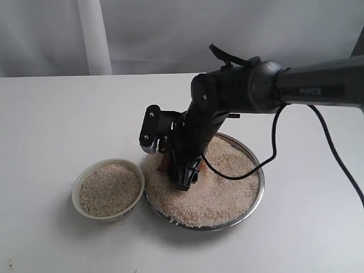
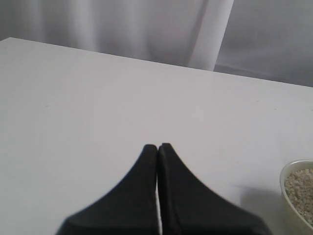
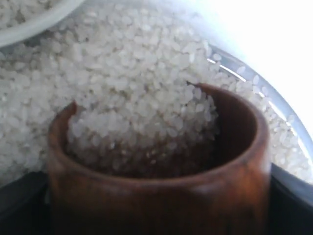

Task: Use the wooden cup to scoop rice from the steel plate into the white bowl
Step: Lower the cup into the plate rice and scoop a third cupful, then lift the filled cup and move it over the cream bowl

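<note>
The steel plate holds a broad bed of rice. My right gripper reaches down into the plate's left side and is shut on the wooden cup, which is tipped and dug into the grains. In the right wrist view the wooden cup is partly filled with rice, with a dark finger at each side of it. The white bowl stands just left of the plate and is filled with rice. My left gripper is shut on nothing above bare table, out of the exterior view.
The white table stretches round the vessels, with a pale curtain behind it. A black cable hangs from the right arm over the plate's right side. The bowl's edge shows at the side of the left wrist view.
</note>
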Controlling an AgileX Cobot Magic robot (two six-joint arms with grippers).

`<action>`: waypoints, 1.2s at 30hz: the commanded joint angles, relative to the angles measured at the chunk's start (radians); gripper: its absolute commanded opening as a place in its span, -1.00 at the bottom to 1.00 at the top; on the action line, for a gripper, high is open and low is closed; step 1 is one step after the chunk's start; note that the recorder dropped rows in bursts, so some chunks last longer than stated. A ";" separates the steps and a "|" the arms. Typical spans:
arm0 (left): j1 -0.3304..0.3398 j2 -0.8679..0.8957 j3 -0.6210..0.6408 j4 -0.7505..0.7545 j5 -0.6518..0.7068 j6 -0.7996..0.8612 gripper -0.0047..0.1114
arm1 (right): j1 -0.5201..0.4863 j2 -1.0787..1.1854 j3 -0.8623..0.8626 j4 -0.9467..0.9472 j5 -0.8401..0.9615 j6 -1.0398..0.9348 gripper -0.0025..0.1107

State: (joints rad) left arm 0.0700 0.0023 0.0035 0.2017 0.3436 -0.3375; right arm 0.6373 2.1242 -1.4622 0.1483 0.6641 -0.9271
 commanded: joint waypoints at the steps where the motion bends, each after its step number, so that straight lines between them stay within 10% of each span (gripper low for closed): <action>1: 0.000 -0.002 -0.004 -0.005 -0.006 -0.002 -0.92 | -0.011 -0.022 0.000 0.052 -0.009 -0.033 -0.96; 36: 0.000 -0.002 -0.004 -0.005 -0.006 -0.002 -0.92 | 0.004 -0.232 0.108 0.100 -0.022 -0.150 -0.96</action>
State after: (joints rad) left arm 0.0700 0.0023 0.0035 0.2017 0.3436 -0.3375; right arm 0.6238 1.9064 -1.3094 0.2562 0.6186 -1.0654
